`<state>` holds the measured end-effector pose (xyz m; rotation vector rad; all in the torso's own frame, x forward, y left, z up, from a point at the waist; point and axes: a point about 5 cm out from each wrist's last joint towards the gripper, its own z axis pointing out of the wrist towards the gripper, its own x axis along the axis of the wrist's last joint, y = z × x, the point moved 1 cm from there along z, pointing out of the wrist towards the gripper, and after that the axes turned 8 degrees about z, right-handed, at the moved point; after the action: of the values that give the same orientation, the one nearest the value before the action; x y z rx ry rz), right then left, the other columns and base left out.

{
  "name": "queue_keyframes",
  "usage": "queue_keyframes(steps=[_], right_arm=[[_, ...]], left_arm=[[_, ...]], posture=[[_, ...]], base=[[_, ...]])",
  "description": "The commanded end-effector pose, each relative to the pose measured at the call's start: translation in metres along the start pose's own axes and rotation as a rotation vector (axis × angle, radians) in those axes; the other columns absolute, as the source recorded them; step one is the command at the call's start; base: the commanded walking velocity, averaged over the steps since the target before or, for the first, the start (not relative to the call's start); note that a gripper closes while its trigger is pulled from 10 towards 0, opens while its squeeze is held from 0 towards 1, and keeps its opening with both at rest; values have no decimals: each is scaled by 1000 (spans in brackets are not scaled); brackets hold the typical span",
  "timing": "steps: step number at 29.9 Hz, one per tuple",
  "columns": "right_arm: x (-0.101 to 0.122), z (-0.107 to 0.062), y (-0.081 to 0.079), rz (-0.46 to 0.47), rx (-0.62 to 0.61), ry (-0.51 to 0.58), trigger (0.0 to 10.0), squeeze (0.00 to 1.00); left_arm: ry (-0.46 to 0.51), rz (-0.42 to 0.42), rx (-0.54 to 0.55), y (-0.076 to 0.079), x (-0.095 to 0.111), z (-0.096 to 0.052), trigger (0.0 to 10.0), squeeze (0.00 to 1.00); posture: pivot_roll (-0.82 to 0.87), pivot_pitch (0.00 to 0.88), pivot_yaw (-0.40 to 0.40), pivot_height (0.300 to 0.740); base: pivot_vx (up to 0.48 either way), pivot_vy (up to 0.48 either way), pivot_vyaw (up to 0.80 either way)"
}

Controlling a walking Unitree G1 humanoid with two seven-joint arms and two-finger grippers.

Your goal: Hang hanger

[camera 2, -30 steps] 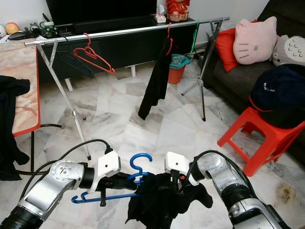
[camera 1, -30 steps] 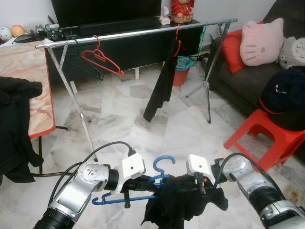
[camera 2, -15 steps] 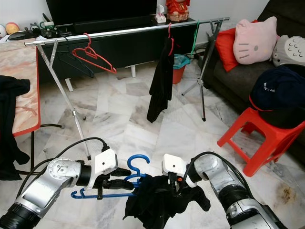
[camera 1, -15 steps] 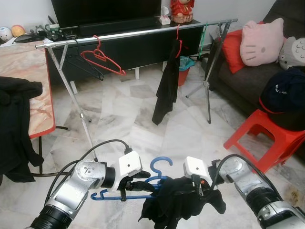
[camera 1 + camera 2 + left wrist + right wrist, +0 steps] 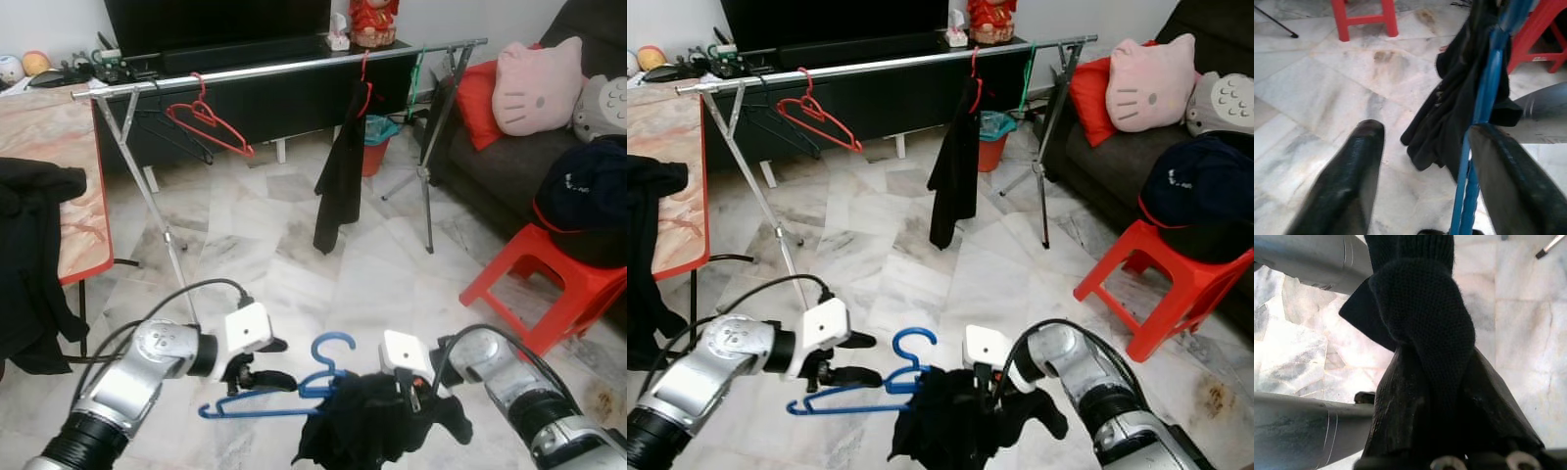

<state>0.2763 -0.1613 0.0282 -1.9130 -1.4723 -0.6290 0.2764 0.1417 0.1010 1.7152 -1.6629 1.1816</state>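
No legible text. Dark cap [image 5: 586, 196] on the red stool [image 5: 549, 279] bears small white lettering, too small to read.

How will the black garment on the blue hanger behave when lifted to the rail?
Likely floppy: the black garment sags in bunched folds off the blue hanger. Probably light, thin knit. May slide; it hangs lopsided toward the right tool.

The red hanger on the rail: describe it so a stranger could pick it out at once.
Find the long silver clothes rail standing in front of the dark TV cabinet. Near its left end an empty red hanger hangs tilted, beside thin dark hangers. Unlike the red one further right, it carries no black garment.
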Motion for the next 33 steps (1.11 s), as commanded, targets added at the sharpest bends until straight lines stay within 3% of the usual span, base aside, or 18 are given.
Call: queue_keyframes(steps=[1,9,10,11,12,15,16,20,22,25,30,33], right_arm=[[-2,0,0,-9,-13,-18,0,0],[-12,3,-2,21,-38,-32,0,0],[-16,2,-1,29,-64,-47,0,0],[-17,2,-1,31,-71,-50,0,0],[-18,1,0,31,-87,-51,0,0],[-16,-4,12,100,-235,26,0,0],[-16,-4,12,100,-235,26,0,0],[-26,-8,17,159,-411,53,0,0],[-28,-9,19,178,-457,67,0,0],[-26,-11,23,233,-537,136,0,0],[-24,-13,27,211,-601,134,0,0],[-18,-27,41,180,-740,91,0,0]], left_arm=[[-19,10,21,-5,-2,-5,10000,1000],[-83,29,123,-14,-14,-15,10000,1000],[-107,27,158,-16,-19,-18,10000,549],[-112,24,165,-16,-20,-19,10000,549],[-117,10,178,-17,-23,-21,10000,0],[-135,-31,284,-21,-32,-28,10000,0],[-135,-31,284,-21,-32,-28,10000,0],[-159,-89,490,-30,-46,-37,10000,0],[-169,-82,532,-31,-49,-39,10000,0],[-187,-165,687,-37,-57,-42,10000,0],[-162,-214,806,-40,-56,-38,10000,0],[-182,-317,881,-40,-64,-32,10000,0]], posture=[[73,0,-56,740],[71,0,-57,740],[71,0,-57,740],[71,0,-57,740],[71,0,-57,740],[67,0,-59,740],[67,0,-59,740],[65,0,-57,740],[64,0,-56,740],[58,0,-47,740],[54,0,-44,740],[54,0,-43,740]], base=[[0,0,0],[0,0,0],[0,0,0],[0,0,0],[0,0,0],[0,0,0],[0,0,0],[0,0,0],[0,0,0],[0,0,0],[0,0,0],[0,0,0]])
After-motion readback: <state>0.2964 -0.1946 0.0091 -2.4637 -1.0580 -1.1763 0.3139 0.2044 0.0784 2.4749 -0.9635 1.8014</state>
